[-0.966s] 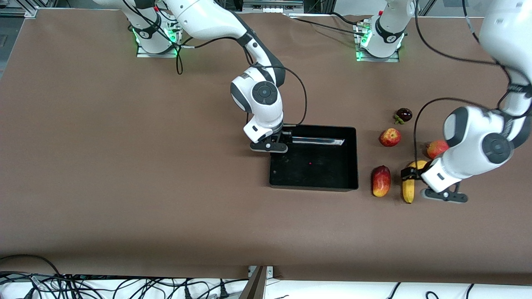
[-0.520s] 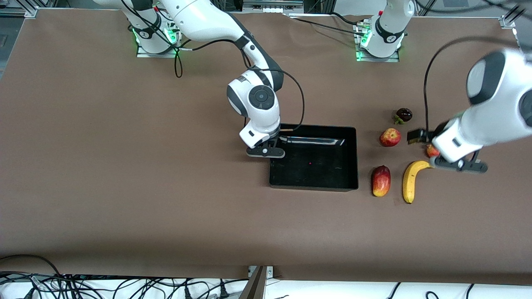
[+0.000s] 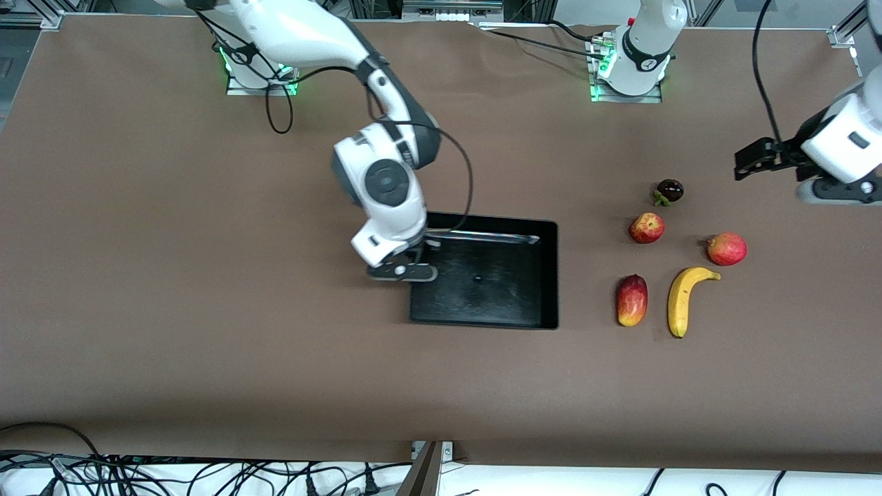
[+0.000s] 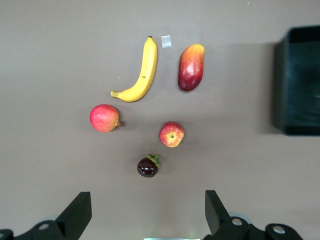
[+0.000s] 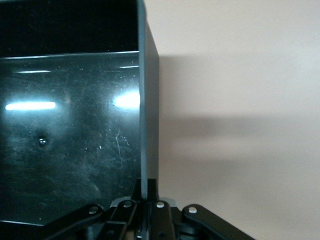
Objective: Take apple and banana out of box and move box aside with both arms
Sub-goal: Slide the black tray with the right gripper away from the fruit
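1. The box — empty, mid-desk — is clamped by its wall at the right arm's end; the right gripper is closed tight on that wall.
2. The apple and banana are set out on the desk toward the left arm's end (other fruits beside them).
3. The left gripper is held fully open, empty, over that end's edge.
4. Step judged in hand: box shifting — next, a lift and carry toward the right arm's end, with tipping.
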Tool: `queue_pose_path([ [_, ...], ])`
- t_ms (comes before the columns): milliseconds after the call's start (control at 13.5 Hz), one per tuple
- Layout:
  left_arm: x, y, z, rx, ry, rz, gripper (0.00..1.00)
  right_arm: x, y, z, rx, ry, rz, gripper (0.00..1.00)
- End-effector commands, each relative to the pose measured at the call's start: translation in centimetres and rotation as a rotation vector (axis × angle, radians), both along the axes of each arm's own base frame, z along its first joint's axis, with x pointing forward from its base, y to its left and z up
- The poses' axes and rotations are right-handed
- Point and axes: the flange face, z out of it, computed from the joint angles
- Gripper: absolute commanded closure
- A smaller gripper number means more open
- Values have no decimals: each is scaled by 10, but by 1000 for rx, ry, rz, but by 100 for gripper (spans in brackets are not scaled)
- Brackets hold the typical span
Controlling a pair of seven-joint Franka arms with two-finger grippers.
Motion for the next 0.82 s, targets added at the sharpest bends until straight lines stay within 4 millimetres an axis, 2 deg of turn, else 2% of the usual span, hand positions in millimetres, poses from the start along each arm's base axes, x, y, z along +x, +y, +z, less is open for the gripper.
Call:
queue_pose_path([
  [0,-2,-1,2,-22,-88,-2,0,35,-93,49,44,59,79,100],
  [149,-3,-2,4,-17,-87,-1,0,54,-157,64,46,70,130,100],
  [297,-6,-4,10,-14,-70,16,0,58,-224,75,46,66,158,100],
  [371,-8,-11,16,-14,-55,24,0,58,-257,77,37,68,158,100],
  [520,-9,-20,21,-11,-58,15,0,55,-329,74,9,82,178,100],
  [594,-10,-31,22,-13,-58,0,0,49,-363,67,1,88,187,100],
  [669,-12,-35,23,-13,-55,-6,0,41,-394,62,-3,83,200,100],
  [743,-12,-34,23,-13,-52,-6,0,31,-417,55,0,74,194,100],
])
